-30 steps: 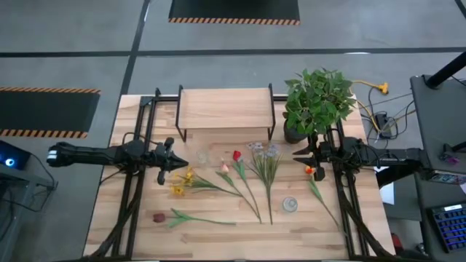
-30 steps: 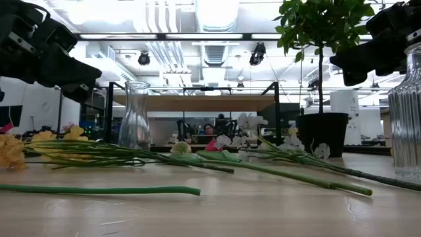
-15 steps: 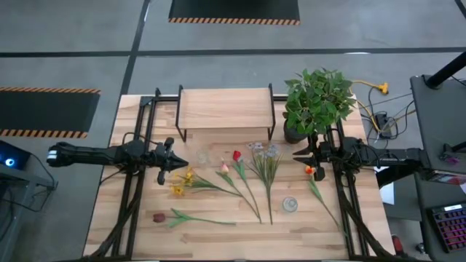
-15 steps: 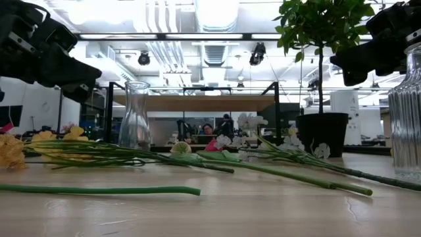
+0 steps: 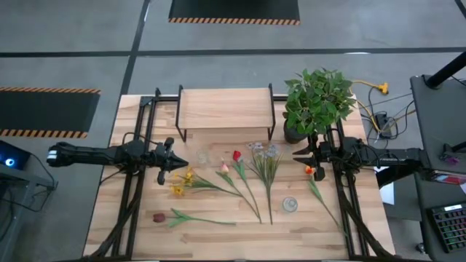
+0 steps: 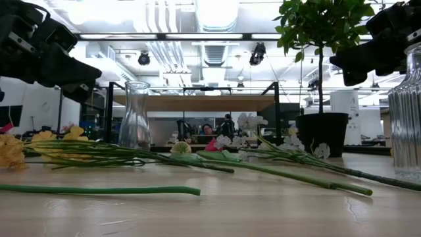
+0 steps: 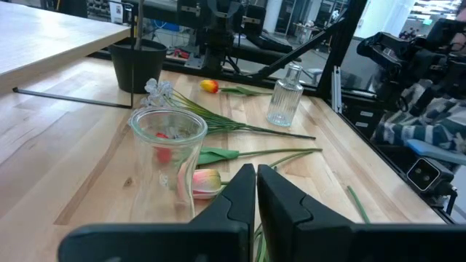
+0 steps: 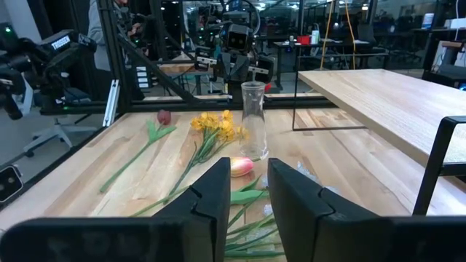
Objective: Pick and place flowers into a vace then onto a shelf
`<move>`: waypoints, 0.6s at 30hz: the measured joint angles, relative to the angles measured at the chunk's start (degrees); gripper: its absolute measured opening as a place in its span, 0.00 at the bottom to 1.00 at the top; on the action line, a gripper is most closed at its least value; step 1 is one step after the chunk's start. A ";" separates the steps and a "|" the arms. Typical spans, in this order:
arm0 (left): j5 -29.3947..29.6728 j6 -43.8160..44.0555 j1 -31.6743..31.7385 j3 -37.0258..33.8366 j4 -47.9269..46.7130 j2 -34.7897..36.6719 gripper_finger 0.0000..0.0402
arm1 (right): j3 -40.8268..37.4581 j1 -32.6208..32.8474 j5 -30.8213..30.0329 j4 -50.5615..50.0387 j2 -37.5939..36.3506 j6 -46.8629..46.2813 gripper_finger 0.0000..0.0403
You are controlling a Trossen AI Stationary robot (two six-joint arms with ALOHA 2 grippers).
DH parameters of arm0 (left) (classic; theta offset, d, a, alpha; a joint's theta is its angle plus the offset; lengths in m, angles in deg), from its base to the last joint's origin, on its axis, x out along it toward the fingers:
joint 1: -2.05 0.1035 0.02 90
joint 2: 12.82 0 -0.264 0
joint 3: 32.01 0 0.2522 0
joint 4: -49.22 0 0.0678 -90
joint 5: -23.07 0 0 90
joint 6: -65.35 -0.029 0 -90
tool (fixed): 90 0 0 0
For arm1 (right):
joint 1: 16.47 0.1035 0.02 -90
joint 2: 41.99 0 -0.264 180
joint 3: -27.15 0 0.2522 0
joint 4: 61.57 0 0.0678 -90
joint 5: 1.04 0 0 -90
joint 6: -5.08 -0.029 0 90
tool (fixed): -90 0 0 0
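Both arms hover above the table and touch nothing. My left gripper (image 5: 181, 163) (image 7: 256, 173) is shut, just left of the clear glass vase (image 5: 202, 156) (image 7: 168, 153), which stands upright on its base. My right gripper (image 5: 295, 154) (image 8: 250, 178) is open, right of the white-lilac sprays (image 5: 264, 151). The flowers lie flat on the table between the arms: yellow (image 5: 182, 182), pink (image 5: 224, 168), red (image 5: 237, 155), orange (image 5: 309, 171) and dark maroon (image 5: 159, 217). The shelf (image 5: 226, 109) stands at the far side on thin black legs.
A bushy potted plant (image 5: 317, 102) stands at the far right, close behind my right arm. A small ribbed glass bottle (image 5: 290, 204) (image 6: 406, 118) stands near the front right. Bare table top shows along the near edge (image 5: 240, 244).
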 joint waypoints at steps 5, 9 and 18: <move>0.00 -0.01 0.00 0.00 -0.02 0.01 0.00 | 0.00 -0.01 -0.02 0.01 0.01 -0.01 0.19; 0.00 0.00 0.01 0.00 -0.01 0.01 0.00 | 0.00 0.00 -0.02 0.00 0.00 -0.06 0.17; 0.00 -0.01 0.00 0.00 -0.01 0.01 0.00 | 0.00 0.00 -0.01 0.00 0.01 -0.07 0.18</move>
